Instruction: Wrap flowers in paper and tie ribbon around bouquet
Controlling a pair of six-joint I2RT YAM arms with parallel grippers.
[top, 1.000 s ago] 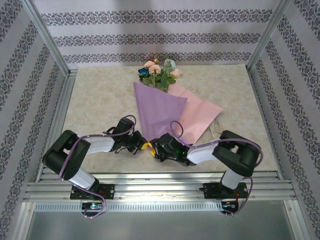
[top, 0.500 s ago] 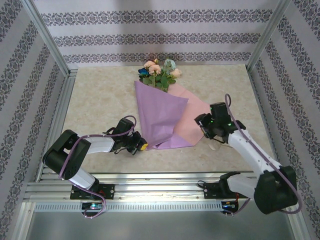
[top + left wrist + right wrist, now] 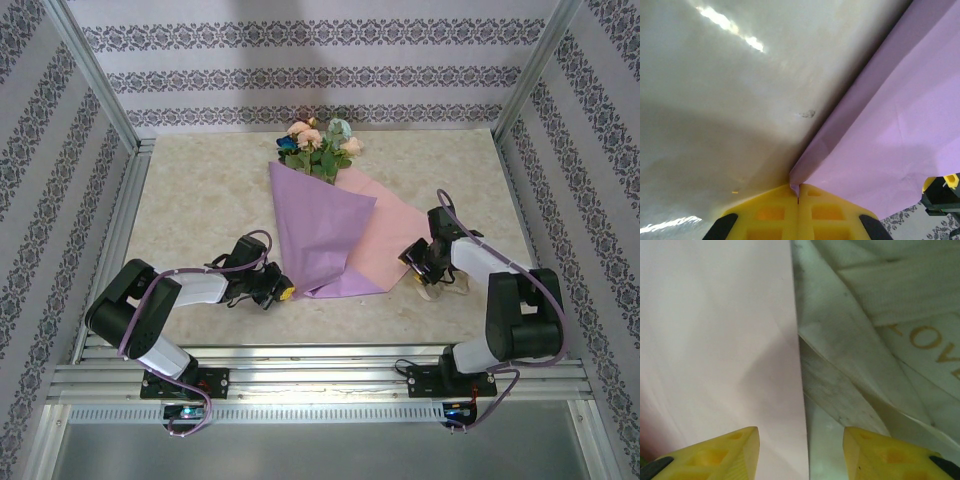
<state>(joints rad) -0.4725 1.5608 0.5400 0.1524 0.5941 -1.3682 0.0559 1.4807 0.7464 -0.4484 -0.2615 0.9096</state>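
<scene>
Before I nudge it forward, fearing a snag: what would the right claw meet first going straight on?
Probably the ribbon, just beside the pink edge of the paper; depth is unclear.

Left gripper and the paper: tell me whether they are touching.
Touching. In the left wrist view the left gripper is shut on the paper, with the lilac corner pinched in the seam between its yellow tips.

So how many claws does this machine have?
2. The left claw pinches the near corner of the paper. The right claw hangs open over its pink right edge, beside the ribbon.
</scene>
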